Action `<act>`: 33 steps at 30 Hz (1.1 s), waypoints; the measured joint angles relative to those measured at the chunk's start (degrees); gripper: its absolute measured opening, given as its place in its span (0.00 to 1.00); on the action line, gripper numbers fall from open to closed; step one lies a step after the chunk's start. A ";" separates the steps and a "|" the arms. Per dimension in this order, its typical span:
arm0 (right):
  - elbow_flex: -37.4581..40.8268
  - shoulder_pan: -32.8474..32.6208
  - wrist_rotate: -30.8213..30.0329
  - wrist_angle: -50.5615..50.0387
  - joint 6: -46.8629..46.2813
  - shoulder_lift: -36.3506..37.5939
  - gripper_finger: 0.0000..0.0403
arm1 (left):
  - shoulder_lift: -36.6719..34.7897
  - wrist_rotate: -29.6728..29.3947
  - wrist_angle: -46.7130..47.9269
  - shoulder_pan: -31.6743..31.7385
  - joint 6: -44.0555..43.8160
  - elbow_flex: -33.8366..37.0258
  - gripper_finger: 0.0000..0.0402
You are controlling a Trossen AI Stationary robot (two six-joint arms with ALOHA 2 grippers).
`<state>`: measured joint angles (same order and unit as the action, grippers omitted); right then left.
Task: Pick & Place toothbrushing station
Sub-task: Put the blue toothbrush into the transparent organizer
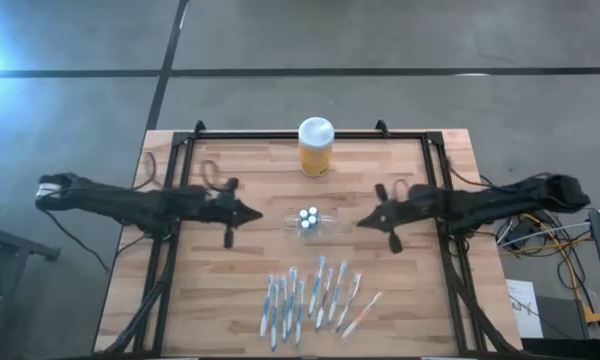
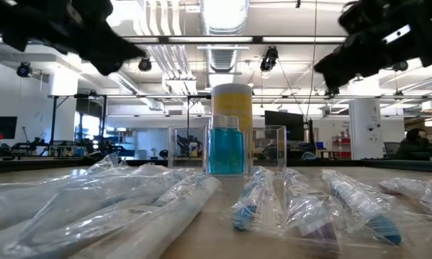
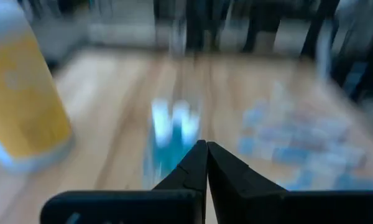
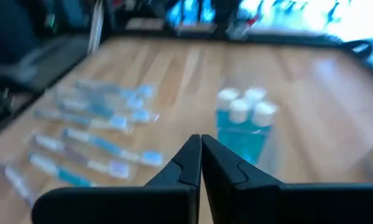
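Observation:
The see-through toothbrushing station (image 1: 310, 224) stands at the table's middle on its base, with blue tubes with white caps (image 2: 225, 147) upright in it; it also shows in the left wrist view (image 3: 173, 127) and the right wrist view (image 4: 244, 124). My left gripper (image 1: 258, 213) is shut and hovers to the station's left. My right gripper (image 1: 360, 222) is shut and hovers to its right. Neither touches anything.
A yellow jar with a white lid (image 1: 316, 146) stands upright at the table's far middle. Several wrapped toothbrushes (image 1: 310, 296) lie in a row near the table's front edge. Bare wood lies to the left and right of the station.

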<state>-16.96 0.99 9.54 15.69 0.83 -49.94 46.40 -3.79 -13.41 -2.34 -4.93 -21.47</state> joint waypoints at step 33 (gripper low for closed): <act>16.46 7.54 -0.65 -4.60 0.44 43.82 0.02 | -22.64 13.58 -4.66 0.63 0.13 14.10 0.02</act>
<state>-0.49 8.54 8.88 11.09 1.26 -6.12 23.76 9.79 -18.06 -1.72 -4.80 -7.37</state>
